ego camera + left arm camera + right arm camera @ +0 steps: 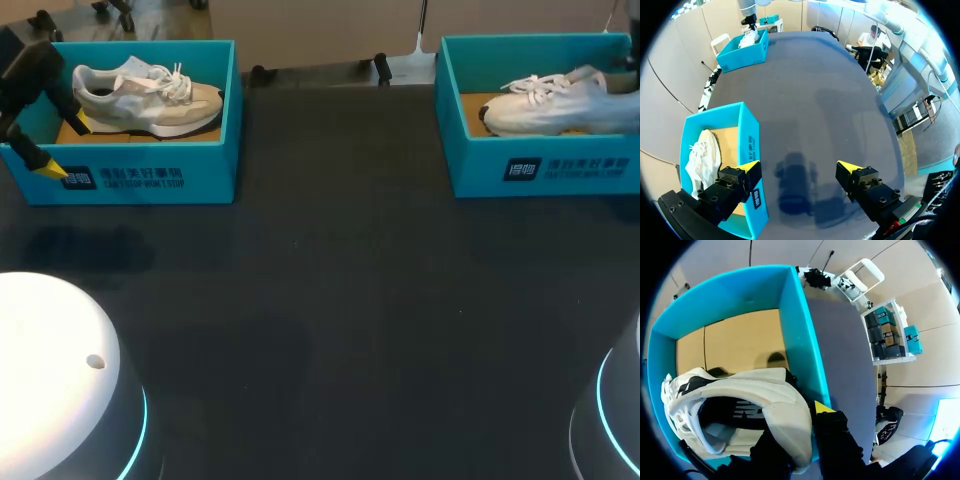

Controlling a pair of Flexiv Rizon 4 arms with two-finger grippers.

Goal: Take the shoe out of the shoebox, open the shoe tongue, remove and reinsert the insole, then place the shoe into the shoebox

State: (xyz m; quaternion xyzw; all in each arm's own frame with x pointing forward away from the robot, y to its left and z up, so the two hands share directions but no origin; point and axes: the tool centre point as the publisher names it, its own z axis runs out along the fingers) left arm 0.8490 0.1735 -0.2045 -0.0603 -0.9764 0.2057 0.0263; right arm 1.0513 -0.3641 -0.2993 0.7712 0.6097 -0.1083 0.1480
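Observation:
Two teal shoeboxes stand at the back of the dark table. The left shoebox (150,175) holds a grey-white shoe (145,95). My left gripper (65,146) hangs open over that box's near left corner. In the left wrist view my left gripper (799,170) has one finger above the left shoebox's wall (747,150), the other above bare table, and the grey-white shoe (702,155) lies beside it. The right shoebox (540,165) holds a white shoe (555,100). My right gripper (800,415) is shut on the heel of the white shoe (740,405) inside the right shoebox (795,325).
The dark tabletop (340,300) stretches wide between and in front of the two boxes. Two round white robot bases (55,370) sit at the near corners. Brown cardboard (735,340) lines the floor of the right box ahead of the shoe.

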